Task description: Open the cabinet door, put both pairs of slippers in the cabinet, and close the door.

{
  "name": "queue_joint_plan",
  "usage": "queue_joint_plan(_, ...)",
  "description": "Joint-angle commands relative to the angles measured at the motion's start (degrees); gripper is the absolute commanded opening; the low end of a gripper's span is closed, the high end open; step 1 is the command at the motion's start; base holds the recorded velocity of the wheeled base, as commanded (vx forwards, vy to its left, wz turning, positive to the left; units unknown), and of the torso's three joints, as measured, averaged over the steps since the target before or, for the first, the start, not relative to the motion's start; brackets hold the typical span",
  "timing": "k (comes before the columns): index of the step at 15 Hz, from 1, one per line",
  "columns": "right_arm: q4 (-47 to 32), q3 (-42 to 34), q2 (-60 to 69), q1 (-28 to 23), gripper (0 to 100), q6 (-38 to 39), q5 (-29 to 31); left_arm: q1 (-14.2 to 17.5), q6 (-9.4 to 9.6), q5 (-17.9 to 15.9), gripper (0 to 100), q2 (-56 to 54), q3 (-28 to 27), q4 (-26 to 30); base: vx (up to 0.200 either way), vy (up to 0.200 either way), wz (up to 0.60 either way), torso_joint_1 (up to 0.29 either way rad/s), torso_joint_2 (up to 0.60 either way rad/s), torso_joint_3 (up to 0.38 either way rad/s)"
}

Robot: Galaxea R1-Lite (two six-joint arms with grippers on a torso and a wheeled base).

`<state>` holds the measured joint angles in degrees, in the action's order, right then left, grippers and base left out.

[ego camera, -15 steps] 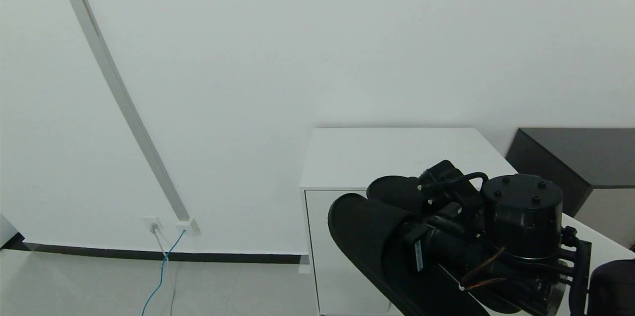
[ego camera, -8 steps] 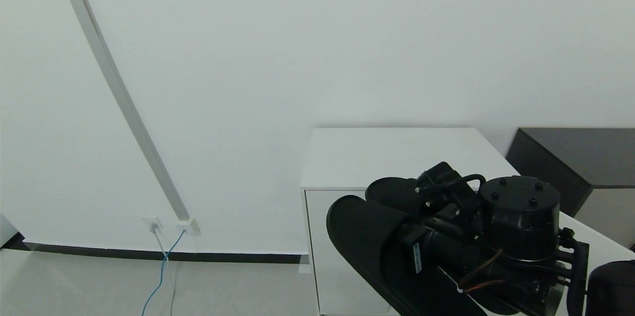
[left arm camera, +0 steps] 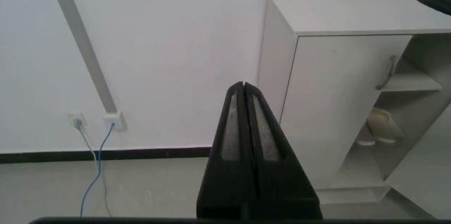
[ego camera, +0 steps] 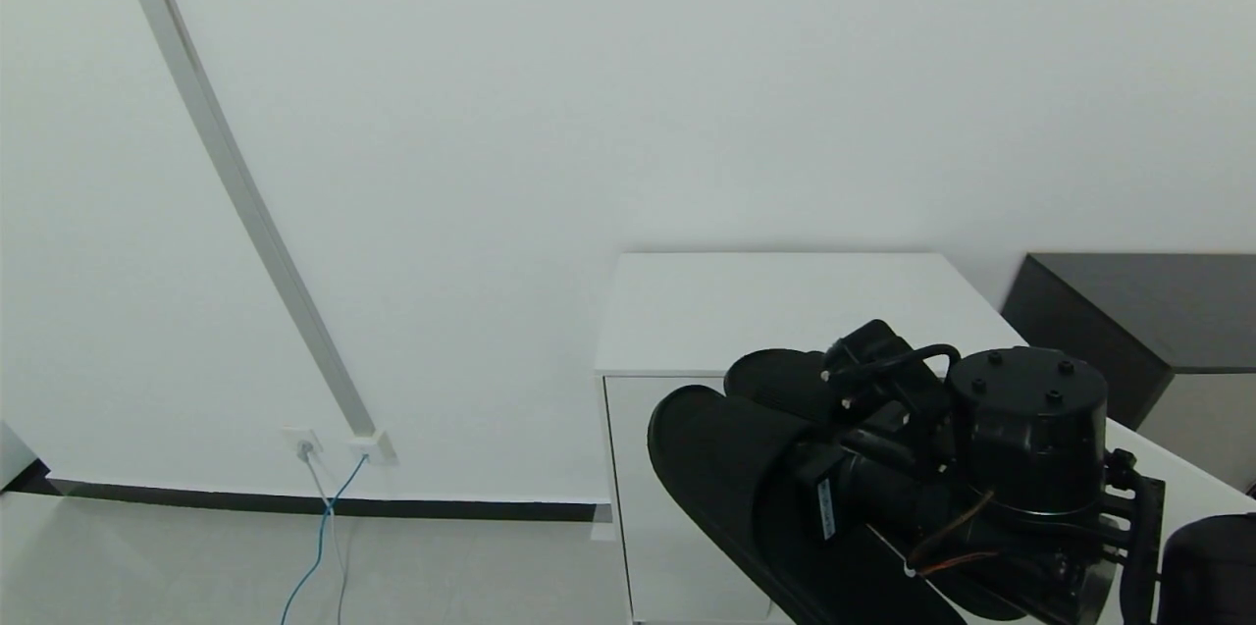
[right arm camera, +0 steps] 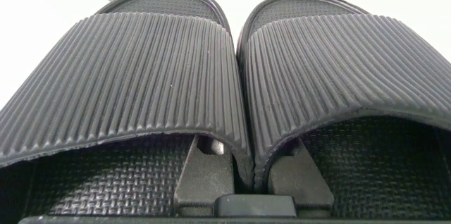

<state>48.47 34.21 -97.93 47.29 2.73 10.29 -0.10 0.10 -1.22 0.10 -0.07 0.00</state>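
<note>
Here black slippers [right arm camera: 151, 69] sit clamped in right hand [right arm camera: 251, 173].

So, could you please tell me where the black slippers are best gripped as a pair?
At the touching inner walls under the straps, coming in from the heel end. The black slippers lie side by side, so one finger of the right gripper fits in each, pinching both together.

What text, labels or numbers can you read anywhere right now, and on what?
No text can be read in any view.
Small sticker on the right arm: print too small to read.
Black slippers, white cabinet, wall sockets: no print seen.
</note>
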Motion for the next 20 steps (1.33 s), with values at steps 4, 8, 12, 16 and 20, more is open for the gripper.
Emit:
queue_joint_plan(4, -0.04, -0.11, 0.02, 0.0, 0, -0.01, -0.01, 0.01, -0.01, -0.01, 0, -0.01, -0.01, 0.0, 0.0, -0.2, 0.0, 0.004, 0.0, 0.006)
queue_joint_plan(8, 0.05, -0.11, -0.07, 0.0, 0, -0.01, -0.27, 0.01, -0.01, -0.01, 0, -0.01, -0.01, 0.0, 0.0, -0.2, 0.0, 0.002, 0.0, 0.0)
queue_joint_plan(12, 0.05, -0.46, -0.16, -0.27, 0, 0.08, -0.36, 0.01, -0.01, -0.01, 0, -0.01, -0.01, 0.0, 0.0, -0.2, 0.0, 0.0, 0.0, 0.001)
queue_joint_plan(16, -0.13, -0.46, -0.33, -0.35, 0, 0.08, -0.36, 0.01, -0.1, -0.01, 0, -0.01, 0.07, 0.0, 0.0, 0.0, 0.0, 0.0, 0.0, 0.0)
queue_joint_plan(20, -0.04, -1.78, -0.42, -0.35, 0, -0.09, -0.36, 0.01, -0.1, -0.01, 0, -0.01, 0.07, 0.0, 0.0, 0.0, 0.0, 0.0, 0.0, 0.0)
